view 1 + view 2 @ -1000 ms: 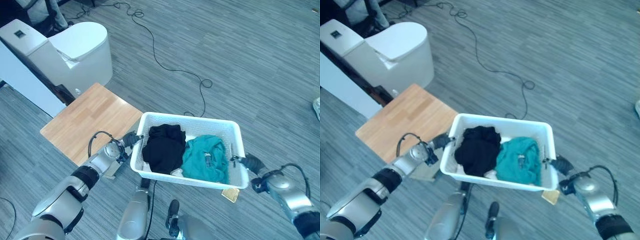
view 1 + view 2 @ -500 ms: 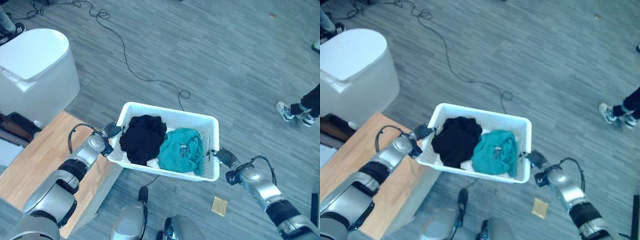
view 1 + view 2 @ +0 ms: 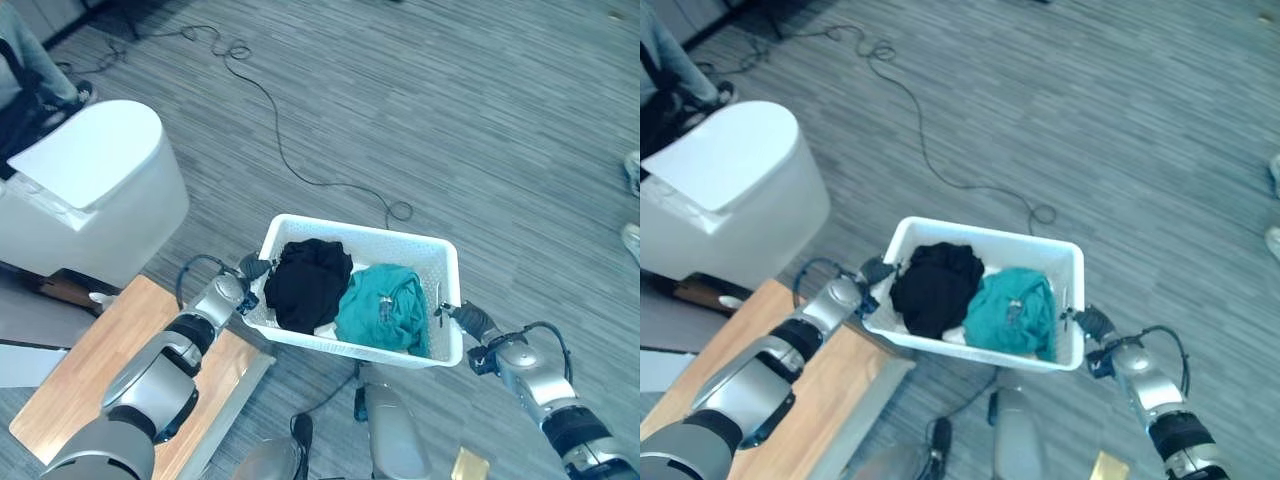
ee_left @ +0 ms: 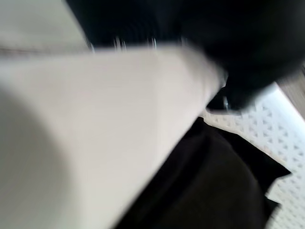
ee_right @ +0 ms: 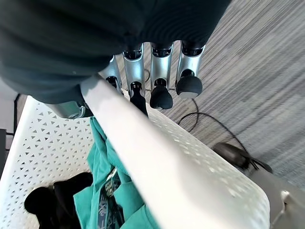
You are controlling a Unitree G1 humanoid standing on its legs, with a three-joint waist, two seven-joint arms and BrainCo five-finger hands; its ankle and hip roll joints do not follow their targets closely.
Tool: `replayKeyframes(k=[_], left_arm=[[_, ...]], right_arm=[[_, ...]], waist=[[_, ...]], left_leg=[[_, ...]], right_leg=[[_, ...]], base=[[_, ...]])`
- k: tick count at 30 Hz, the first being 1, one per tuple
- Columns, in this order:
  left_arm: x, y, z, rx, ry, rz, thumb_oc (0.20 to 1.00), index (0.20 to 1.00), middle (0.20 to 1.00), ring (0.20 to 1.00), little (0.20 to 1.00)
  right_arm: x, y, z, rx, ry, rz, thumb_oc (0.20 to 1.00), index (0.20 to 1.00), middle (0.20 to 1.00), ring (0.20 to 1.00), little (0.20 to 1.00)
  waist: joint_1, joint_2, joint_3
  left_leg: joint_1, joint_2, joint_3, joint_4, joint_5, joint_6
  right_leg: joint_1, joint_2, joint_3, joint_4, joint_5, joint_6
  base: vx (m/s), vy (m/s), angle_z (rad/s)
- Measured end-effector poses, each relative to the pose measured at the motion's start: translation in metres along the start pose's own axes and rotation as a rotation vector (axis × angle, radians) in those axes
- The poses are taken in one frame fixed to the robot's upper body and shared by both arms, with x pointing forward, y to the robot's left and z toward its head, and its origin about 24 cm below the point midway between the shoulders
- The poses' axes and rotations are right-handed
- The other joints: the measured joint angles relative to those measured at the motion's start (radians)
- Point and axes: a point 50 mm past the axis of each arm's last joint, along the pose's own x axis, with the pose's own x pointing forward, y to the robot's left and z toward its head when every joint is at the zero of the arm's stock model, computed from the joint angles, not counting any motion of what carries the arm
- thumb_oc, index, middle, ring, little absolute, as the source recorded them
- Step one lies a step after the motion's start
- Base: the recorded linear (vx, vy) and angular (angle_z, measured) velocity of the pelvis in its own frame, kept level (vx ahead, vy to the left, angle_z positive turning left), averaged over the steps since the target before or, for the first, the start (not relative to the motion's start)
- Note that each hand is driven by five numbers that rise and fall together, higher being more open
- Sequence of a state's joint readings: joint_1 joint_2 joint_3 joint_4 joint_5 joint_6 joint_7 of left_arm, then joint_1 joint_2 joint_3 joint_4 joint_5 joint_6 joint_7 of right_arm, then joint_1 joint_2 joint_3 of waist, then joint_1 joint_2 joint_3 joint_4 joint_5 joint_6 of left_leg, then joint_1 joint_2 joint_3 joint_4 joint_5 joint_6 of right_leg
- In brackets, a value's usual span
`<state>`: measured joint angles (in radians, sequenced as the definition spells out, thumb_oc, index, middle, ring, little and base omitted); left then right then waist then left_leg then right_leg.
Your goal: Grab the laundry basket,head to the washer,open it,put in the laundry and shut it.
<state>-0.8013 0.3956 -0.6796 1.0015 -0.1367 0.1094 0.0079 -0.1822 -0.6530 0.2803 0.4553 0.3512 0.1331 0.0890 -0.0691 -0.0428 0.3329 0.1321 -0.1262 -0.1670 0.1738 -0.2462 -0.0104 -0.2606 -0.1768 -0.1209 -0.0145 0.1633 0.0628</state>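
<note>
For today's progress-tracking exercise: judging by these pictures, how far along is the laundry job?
Done: the white laundry basket is lifted off the floor, carried between the left hand and right hand, each at one end rim. In hand: it carries a black garment and a teal garment. Left: reaching the washer, opening it, loading and shutting it.

You have grey striped carpet flooring (image 3: 480, 110) throughout. A thin black cable (image 3: 290, 150) snakes across it from the upper left toward the middle. At your left stands a white rounded appliance with a sloped lid (image 3: 90, 200), and nearer to you lies a light wooden board (image 3: 90, 400). A small tan square (image 3: 468, 464) rests on the floor at the bottom edge. A person's shoes (image 3: 632, 205) show at the right edge.
</note>
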Motion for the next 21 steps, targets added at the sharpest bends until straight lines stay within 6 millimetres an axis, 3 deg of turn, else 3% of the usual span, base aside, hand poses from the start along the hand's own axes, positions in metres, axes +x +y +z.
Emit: replayKeyframes(k=[1,2,3,5,6,7,8,9,10,11,12,13,14,15,16,17,18,19,20,21], left_arm=[[-0.002,-0.008,-0.009,-0.036,0.015,-0.006,0.200,0.200,0.200,0.200,0.200],[-0.002,-0.007,-0.012,-0.034,0.031,-0.003,0.200,0.200,0.200,0.200,0.200],[-0.002,-0.005,-0.014,-0.034,0.034,0.002,0.200,0.200,0.200,0.200,0.200],[-0.003,-0.005,-0.009,-0.055,0.004,0.000,0.200,0.200,0.200,0.200,0.200],[-0.004,-0.005,-0.010,-0.087,-0.010,0.006,0.200,0.200,0.200,0.200,0.200],[-0.004,-0.004,-0.011,-0.087,-0.008,0.010,0.200,0.200,0.200,0.200,0.200],[-0.005,-0.001,-0.015,-0.087,0.004,0.015,0.200,0.200,0.200,0.200,0.200],[-0.006,0.001,-0.016,-0.076,-0.001,0.019,0.200,0.200,0.200,0.200,0.200],[-0.006,0.003,-0.014,-0.079,-0.007,0.020,0.200,0.200,0.200,0.200,0.200],[-0.006,0.004,-0.007,-0.075,-0.031,0.018,0.200,0.200,0.200,0.200,0.200],[-0.005,0.003,-0.002,-0.062,-0.043,0.015,0.200,0.200,0.200,0.200,0.200],[-0.005,0.001,-0.004,-0.053,-0.036,0.008,0.200,0.200,0.200,0.200,0.200],[-0.006,-0.004,-0.009,-0.038,-0.015,-0.010,0.200,0.200,0.200,0.200,0.200],[-0.006,-0.006,-0.010,-0.033,-0.014,-0.021,0.200,0.200,0.200,0.200,0.200],[-0.006,-0.006,-0.009,-0.028,-0.020,-0.023,0.200,0.200,0.200,0.200,0.200],[-0.007,-0.005,-0.011,-0.024,-0.019,-0.023,0.200,0.200,0.200,0.200,0.200],[-0.008,-0.006,-0.013,-0.017,-0.018,-0.032,0.200,0.200,0.200,0.200,0.200],[-0.008,-0.005,-0.012,-0.014,-0.024,-0.032,0.200,0.200,0.200,0.200,0.200],[-0.009,-0.006,-0.015,-0.015,-0.015,-0.033,0.200,0.200,0.200,0.200,0.200],[-0.011,-0.005,-0.025,-0.008,0.013,-0.036,0.200,0.200,0.200,0.200,0.200]], right_arm=[[0.006,-0.003,0.006,0.002,-0.004,-0.013,0.200,0.200,0.200,0.200,0.200],[0.007,-0.003,0.010,-0.003,-0.013,-0.010,0.200,0.200,0.200,0.200,0.200],[0.009,-0.003,0.014,-0.012,-0.012,-0.003,0.200,0.200,0.200,0.200,0.200],[0.008,-0.011,0.019,-0.031,-0.019,-0.018,0.200,0.200,0.200,0.200,0.200],[0.008,-0.013,0.023,-0.039,-0.035,-0.022,0.200,0.200,0.200,0.200,0.200],[0.008,-0.011,0.024,-0.038,-0.042,-0.016,0.200,0.200,0.200,0.200,0.200],[0.008,-0.005,0.022,-0.017,-0.049,-0.005,0.200,0.200,0.200,0.200,0.200],[0.008,-0.003,0.022,-0.011,-0.050,-0.002,0.200,0.200,0.200,0.200,0.200],[0.007,-0.001,0.020,-0.001,-0.052,0.002,0.200,0.200,0.200,0.200,0.200],[0.004,-0.003,0.018,0.005,-0.054,-0.011,0.200,0.200,0.200,0.200,0.200],[0.004,-0.004,0.017,0.018,-0.050,-0.027,0.200,0.200,0.200,0.200,0.200],[0.003,-0.004,0.016,0.023,-0.049,-0.036,0.200,0.200,0.200,0.200,0.200],[0.003,-0.004,0.013,0.021,-0.041,-0.042,0.200,0.200,0.200,0.200,0.200],[0.002,-0.003,0.010,0.021,-0.030,-0.038,0.200,0.200,0.200,0.200,0.200],[0.001,-0.003,0.007,0.018,-0.023,-0.037,0.200,0.200,0.200,0.200,0.200],[0.000,-0.002,0.004,0.020,-0.016,-0.033,0.200,0.200,0.200,0.200,0.200],[0.002,0.005,-0.003,0.005,0.016,-0.010,0.200,0.200,0.200,0.200,0.200],[0.004,0.004,-0.003,0.011,0.021,-0.014,0.200,0.200,0.200,0.200,0.200],[0.008,0.008,-0.004,0.029,0.031,-0.014,0.200,0.200,0.200,0.200,0.200],[0.009,0.016,-0.007,0.043,0.038,0.002,0.200,0.200,0.200,0.200,0.200]], waist=[[0.012,0.081,-0.027],[0.008,0.097,-0.030],[0.005,0.097,-0.029],[-0.002,0.085,-0.028],[0.004,0.078,-0.029],[0.020,0.071,-0.031],[0.028,0.041,-0.053],[0.036,0.020,-0.056],[0.037,-0.005,-0.063],[0.028,-0.020,-0.059],[0.032,-0.044,-0.045],[0.036,-0.051,-0.038],[0.057,-0.037,-0.025],[0.077,-0.022,-0.021],[0.092,-0.010,-0.019],[0.103,0.004,-0.019],[0.147,0.041,-0.036],[0.168,0.057,-0.031],[0.176,0.057,-0.029],[0.204,0.041,-0.033]], left_leg=[[0.022,0.094,-0.001,-0.008,-0.055,-0.034],[0.043,0.128,0.005,-0.020,-0.051,-0.040],[0.059,0.155,0.014,-0.010,-0.030,-0.075],[0.092,0.183,0.028,0.058,0.037,-0.104],[-0.044,0.213,0.059,0.443,0.083,-0.055],[-0.120,0.236,0.078,0.633,0.129,-0.029],[-0.264,0.258,0.063,0.822,0.334,0.014],[-0.314,0.273,0.079,0.898,0.338,0.028],[-0.381,0.265,0.077,0.905,0.330,0.031],[-0.452,0.268,0.083,0.931,0.299,0.070],[-0.547,0.250,0.103,0.908,0.229,0.054],[-0.581,0.221,0.105,0.830,0.193,0.015],[-0.612,0.174,0.122,0.627,0.189,0.003],[-0.609,0.145,0.123,0.463,0.193,-0.015],[-0.599,0.133,0.132,0.307,0.219,-0.031],[-0.617,0.122,0.158,0.268,0.258,-0.037],[-0.592,0.098,0.174,-0.028,0.254,-0.059],[-0.585,0.094,0.172,-0.105,0.252,-0.059],[-0.589,0.090,0.186,-0.106,0.251,-0.050],[-0.581,0.067,0.220,-0.068,0.251,-0.021]], right_leg=[[-0.039,0.044,-0.110,0.098,0.009,0.007],[-0.035,0.060,-0.147,0.146,0.019,-0.027],[-0.035,0.075,-0.163,0.206,-0.025,-0.091],[0.010,0.090,-0.164,0.292,-0.122,-0.111],[0.083,0.155,-0.162,0.283,-0.181,-0.157],[0.103,0.164,-0.167,0.270,-0.181,-0.153],[0.130,0.215,-0.149,0.283,-0.244,-0.230],[0.144,0.227,-0.145,0.286,-0.244,-0.217],[0.157,0.230,-0.143,0.285,-0.276,-0.263],[0.168,0.237,-0.142,0.271,-0.295,-0.292],[0.200,0.235,-0.142,0.242,-0.281,-0.270],[0.229,0.234,-0.142,0.216,-0.280,-0.258],[0.291,0.247,-0.131,0.173,-0.274,-0.202],[0.334,0.259,-0.126,0.143,-0.285,-0.183],[0.351,0.273,-0.113,0.131,-0.283,-0.189],[0.376,0.286,-0.099,0.124,-0.295,-0.185],[0.446,0.320,-0.082,0.060,-0.347,-0.174],[0.472,0.336,-0.064,0.058,-0.353,-0.183],[0.495,0.343,-0.048,0.060,-0.354,-0.190],[0.546,0.333,-0.014,0.055,-0.394,-0.165]], base=[[0.49,-0.375,0.03],[0.52,-0.409,-0.09],[0.45,-0.419,0.23],[0.54,-0.638,0.17],[0.34,-0.552,-0.25],[0.29,-0.510,-0.40],[0.33,-0.465,-0.46],[0.29,-0.347,-0.24],[0.35,-0.245,0.04],[0.37,-0.159,0.26],[0.51,-0.144,0.22],[0.48,-0.106,-0.12],[0.34,-0.059,-0.30],[0.55,-0.066,-0.55],[0.59,-0.063,-0.54],[0.99,-0.078,-0.71],[0.57,-0.030,-0.75],[0.63,0.000,-0.76],[0.46,0.017,-0.84],[0.74,0.031,-0.69]])
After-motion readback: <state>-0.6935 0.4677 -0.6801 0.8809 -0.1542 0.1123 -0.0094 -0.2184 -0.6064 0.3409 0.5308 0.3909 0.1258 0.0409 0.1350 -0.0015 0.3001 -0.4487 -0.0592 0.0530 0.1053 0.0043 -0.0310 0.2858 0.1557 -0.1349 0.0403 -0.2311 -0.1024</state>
